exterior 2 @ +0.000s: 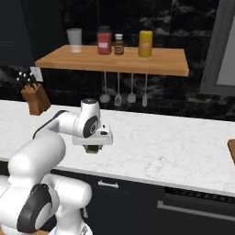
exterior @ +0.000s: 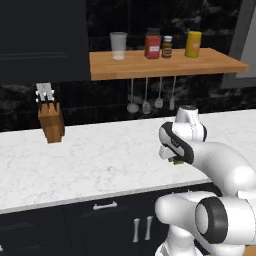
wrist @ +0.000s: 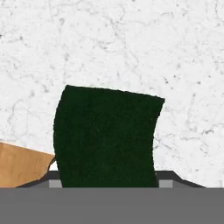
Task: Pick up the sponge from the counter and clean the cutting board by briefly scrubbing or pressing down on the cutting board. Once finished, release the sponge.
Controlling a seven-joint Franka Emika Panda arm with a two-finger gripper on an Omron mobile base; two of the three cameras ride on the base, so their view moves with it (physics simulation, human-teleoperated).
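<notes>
One dark green sponge (wrist: 107, 138) sits pinched in the robot's claw (exterior 2: 93, 148), held just above the white marble desk (exterior: 90, 160). A brown cutting board (exterior 2: 232, 149) edges in at the desk's far right, well apart; a knife block (exterior: 51, 122) stands left.

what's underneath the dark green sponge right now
Beneath the dark green rectangular sponge, white marble counter shows on most sides, and a bit of brown wooden floor peeks out beside it. The surface directly under the sponge is bare marble.
</notes>
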